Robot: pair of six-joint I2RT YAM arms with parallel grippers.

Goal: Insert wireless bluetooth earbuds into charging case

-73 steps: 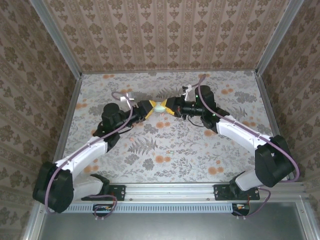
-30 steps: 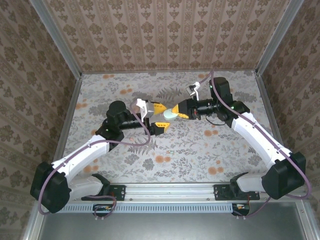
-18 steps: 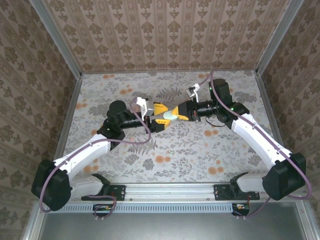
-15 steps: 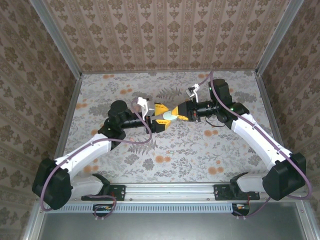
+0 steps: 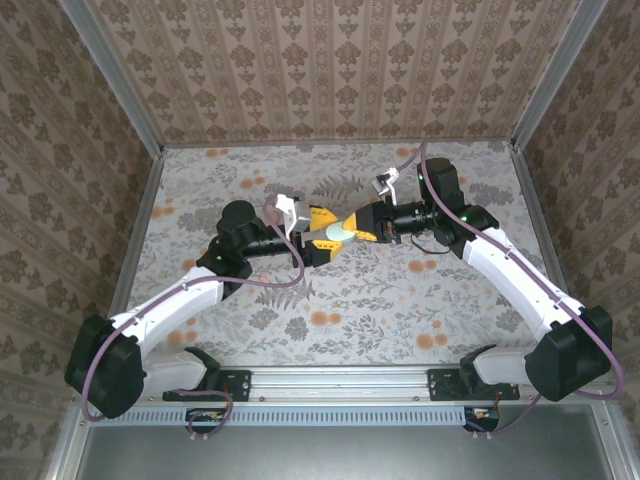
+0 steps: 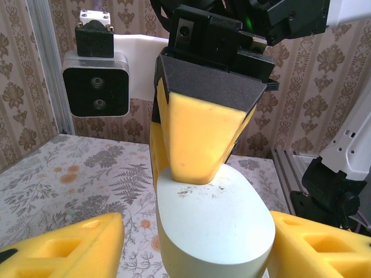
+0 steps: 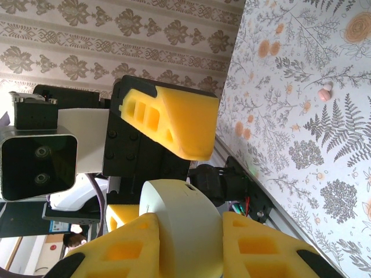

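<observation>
The pink earbud (image 7: 323,94) lies on the flowered table (image 5: 330,300), not in the case and well apart from it. A paler speck sits just beside the earbud, too small to make out. The case (image 5: 341,230), a pale oval, is held up off the table near its middle, where the two arms meet. The right gripper (image 7: 188,223) is clamped on the case, with a yellow finger pressed against each flat side. The left gripper (image 6: 197,231) comes at the case from the opposite side with its jaws parted. Its fingers (image 6: 64,246) stand one on each side of the case. In the left wrist view a gap shows between one finger and the case, while the other finger is right at the case's edge. Patterned walls (image 5: 330,70) close in the table on three sides.
</observation>
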